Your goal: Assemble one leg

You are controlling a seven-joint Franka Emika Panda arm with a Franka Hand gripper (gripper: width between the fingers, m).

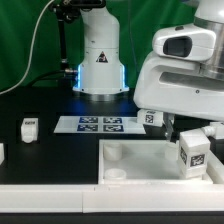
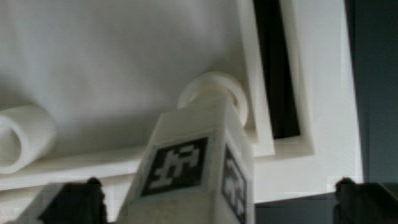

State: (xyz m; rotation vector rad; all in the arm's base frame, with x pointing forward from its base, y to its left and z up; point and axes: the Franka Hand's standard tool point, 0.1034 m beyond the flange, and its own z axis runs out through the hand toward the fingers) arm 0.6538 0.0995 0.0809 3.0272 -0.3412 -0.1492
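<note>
1. White plastic forms the leg (image 1: 193, 153), a squarish post with a black-and-white tag, seen upright at the exterior view's right, over the right end of the large tray-like piece (image 1: 150, 160).
2. In the wrist view the leg (image 2: 185, 165) is seen between the two dark fingertips (image 2: 75, 200), which stand wide apart on either side of it; no contact with the post can be made out, so the gripper (image 2: 214, 200) is shown spread wide and nothing is seen clamped.
3. A round corner socket (image 2: 217, 92) of the tray is seen just behind the top of the post.
4. The marker board (image 1: 100, 124) lies flat on the black table (image 1: 40, 150), in front of the arm's base (image 1: 98, 62).
5. Another leg (image 1: 29, 127) stands well apart at the exterior view's left.
6. Much of the gripper is hidden in the exterior view by the tagged post.
</note>
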